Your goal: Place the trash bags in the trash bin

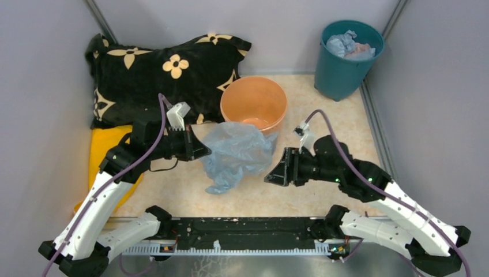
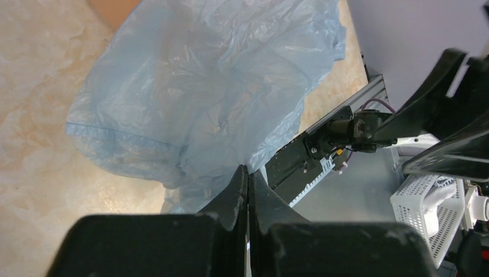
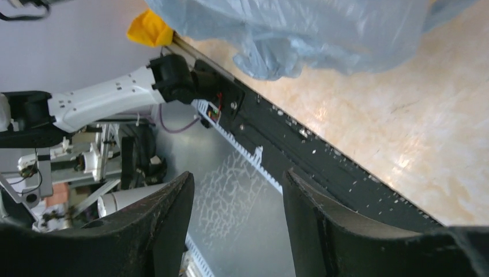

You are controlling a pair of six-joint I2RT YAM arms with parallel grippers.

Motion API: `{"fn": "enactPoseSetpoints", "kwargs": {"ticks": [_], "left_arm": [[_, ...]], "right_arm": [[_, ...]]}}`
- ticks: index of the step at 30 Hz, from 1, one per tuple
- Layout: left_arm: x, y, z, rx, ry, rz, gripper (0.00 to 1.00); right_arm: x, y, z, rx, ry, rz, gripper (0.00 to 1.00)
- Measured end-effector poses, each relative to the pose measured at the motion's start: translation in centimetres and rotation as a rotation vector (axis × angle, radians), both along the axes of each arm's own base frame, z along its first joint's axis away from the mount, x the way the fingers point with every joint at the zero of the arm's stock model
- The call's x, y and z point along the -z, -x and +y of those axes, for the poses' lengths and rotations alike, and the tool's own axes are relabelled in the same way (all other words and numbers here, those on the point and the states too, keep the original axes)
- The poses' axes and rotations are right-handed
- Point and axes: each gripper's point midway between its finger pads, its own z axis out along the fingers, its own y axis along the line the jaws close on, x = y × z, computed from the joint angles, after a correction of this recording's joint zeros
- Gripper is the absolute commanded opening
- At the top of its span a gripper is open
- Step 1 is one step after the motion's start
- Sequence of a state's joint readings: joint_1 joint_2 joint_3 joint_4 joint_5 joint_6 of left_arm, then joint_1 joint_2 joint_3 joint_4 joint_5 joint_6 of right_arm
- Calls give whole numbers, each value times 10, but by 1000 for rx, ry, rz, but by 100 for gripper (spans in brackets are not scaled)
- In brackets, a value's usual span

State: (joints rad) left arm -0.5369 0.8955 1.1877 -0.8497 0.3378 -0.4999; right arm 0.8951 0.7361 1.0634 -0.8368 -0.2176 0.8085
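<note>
A pale blue see-through trash bag (image 1: 236, 153) hangs crumpled in front of the peach-orange trash bin (image 1: 254, 103), its top edge against the bin's near rim. My left gripper (image 1: 203, 152) is shut on the bag's left edge. In the left wrist view the jaws (image 2: 248, 170) are pressed together with the film of the bag (image 2: 196, 86) caught at their tips. My right gripper (image 1: 275, 176) is open and empty, just right of the bag. In the right wrist view its fingers (image 3: 237, 179) stand wide apart, with the bag (image 3: 300, 29) beyond them.
A dark teal bucket (image 1: 346, 57) holding crumpled material stands at the back right. A black flower-print pillow (image 1: 161, 75) lies at the back left, with a yellow cloth (image 1: 106, 153) under my left arm. Grey walls close in both sides. The black base rail (image 1: 248, 231) runs along the near edge.
</note>
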Motion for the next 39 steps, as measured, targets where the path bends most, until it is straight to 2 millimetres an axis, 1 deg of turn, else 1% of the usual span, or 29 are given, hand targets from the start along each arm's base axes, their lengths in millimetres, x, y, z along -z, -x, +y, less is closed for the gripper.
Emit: {"fn": "enactPoseSetpoints", "kwargs": {"ticks": [4,6,9,12,16,22,25,29,33,34,36,39], "left_arm": [[11,-6,-5,-9,14,10,0],[14,-9,-7,-14,24,10,0],[19,-13,-10,-21,40,15,0],[20,-14,-12,-24,53,16,0],[14,-14,-14,-21,76,2,0],[6,-10,-14,-10,102,-12,0],[4,-7,-15,-4,112,-11,0],[1,-4,-16,8,126,-9,0],[-2,-1,-18,17,143,-7,0],[-3,0,-18,19,146,-6,0],[-4,1,-18,23,153,-6,0],[-7,4,-18,28,163,-10,0]], "right_arm": [[40,12,24,-9,3,105,57],[51,15,37,-6,11,137,58],[53,10,57,24,-4,143,59],[53,-2,69,75,-21,129,59],[59,-20,75,155,-14,113,60],[73,-35,77,239,24,108,60],[76,-40,76,270,16,102,60],[86,-45,75,301,25,104,61],[92,-51,85,310,27,102,60],[93,-52,87,311,29,103,59],[96,-54,91,313,28,105,54],[99,-57,96,317,29,105,36]]}}
